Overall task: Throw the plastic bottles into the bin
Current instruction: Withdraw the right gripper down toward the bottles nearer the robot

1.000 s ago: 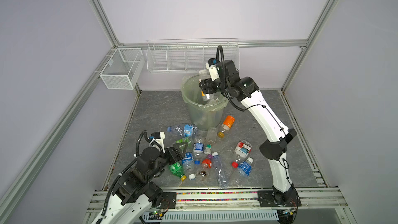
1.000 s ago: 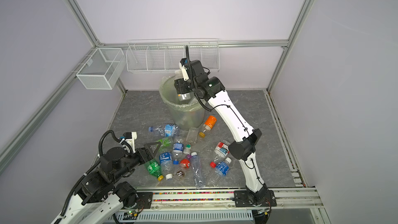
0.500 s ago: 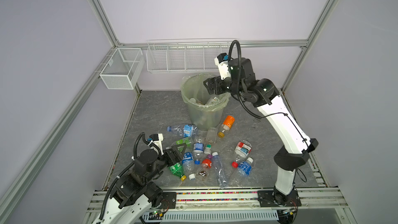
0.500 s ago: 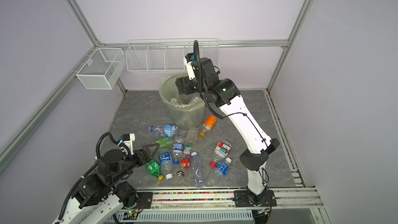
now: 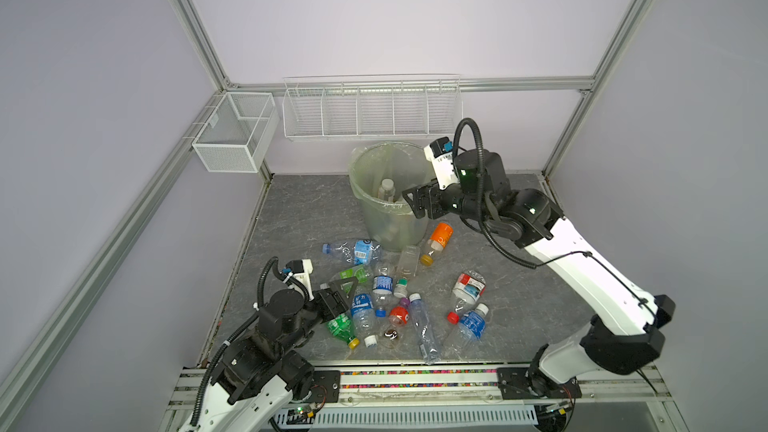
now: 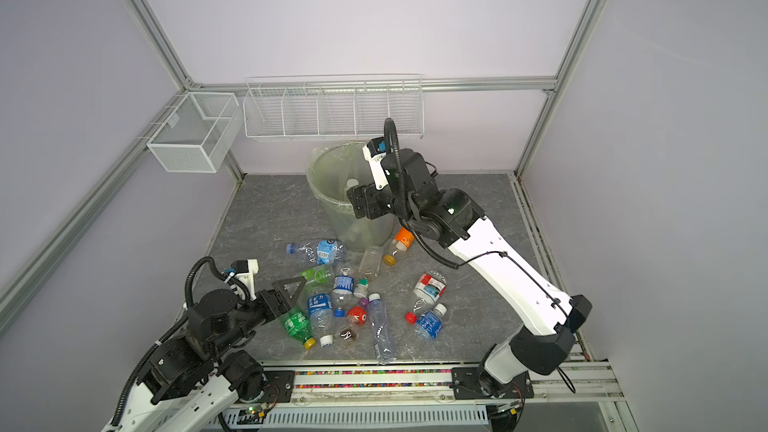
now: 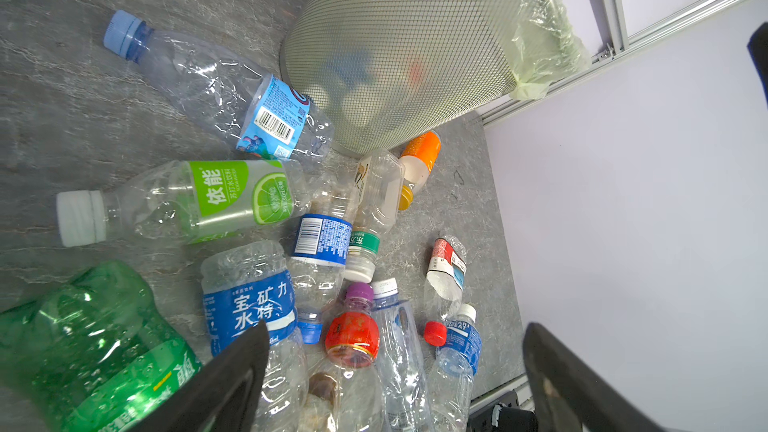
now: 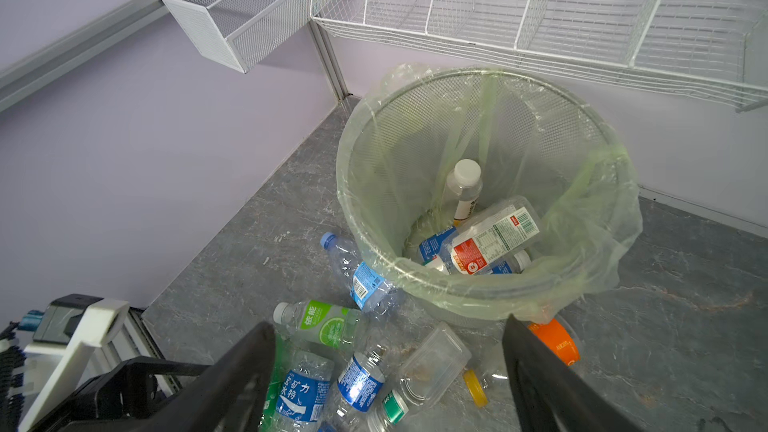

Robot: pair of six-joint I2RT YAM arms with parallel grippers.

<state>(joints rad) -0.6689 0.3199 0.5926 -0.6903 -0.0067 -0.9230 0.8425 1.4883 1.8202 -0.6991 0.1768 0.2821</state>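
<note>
The bin, lined with a pale green bag, stands at the back of the floor. Several plastic bottles lie inside it. Many more plastic bottles are scattered in front of it, among them a light-blue-labelled one and an orange one. My right gripper hangs open and empty at the bin's near rim. My left gripper is open low over the left of the pile, beside a dark green bottle.
A white wire mesh box hangs on the left frame. A long white wire rack runs along the back wall above the bin. The arms' base rail borders the front of the grey floor.
My right gripper has drawn back from above the bin's mouth to its near rim, staying open. The left arm has barely moved.
</note>
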